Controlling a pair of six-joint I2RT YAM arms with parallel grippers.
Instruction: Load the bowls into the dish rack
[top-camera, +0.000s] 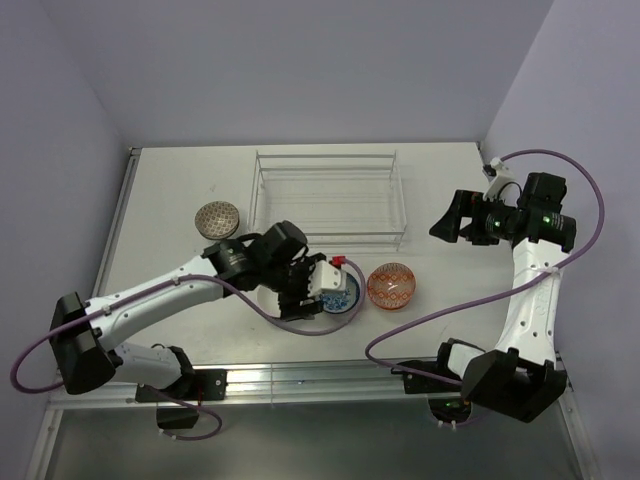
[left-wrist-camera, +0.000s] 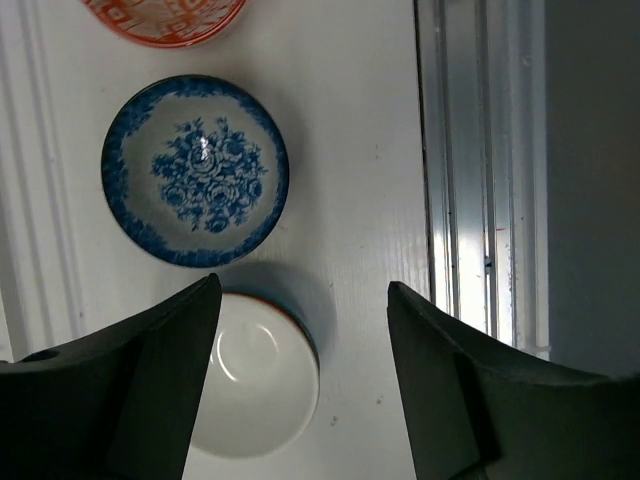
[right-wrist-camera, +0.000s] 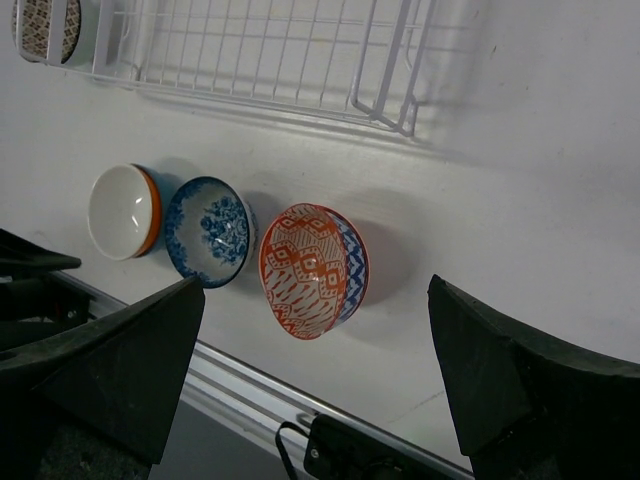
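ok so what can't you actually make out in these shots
- white bowl: top view, mostly hidden under the left arm
- orange bowl: left wrist view, cut off by the top edge
- grey bowl: right wrist view, cut off at the top left corner
- rack: right wrist view, far part beyond the top edge
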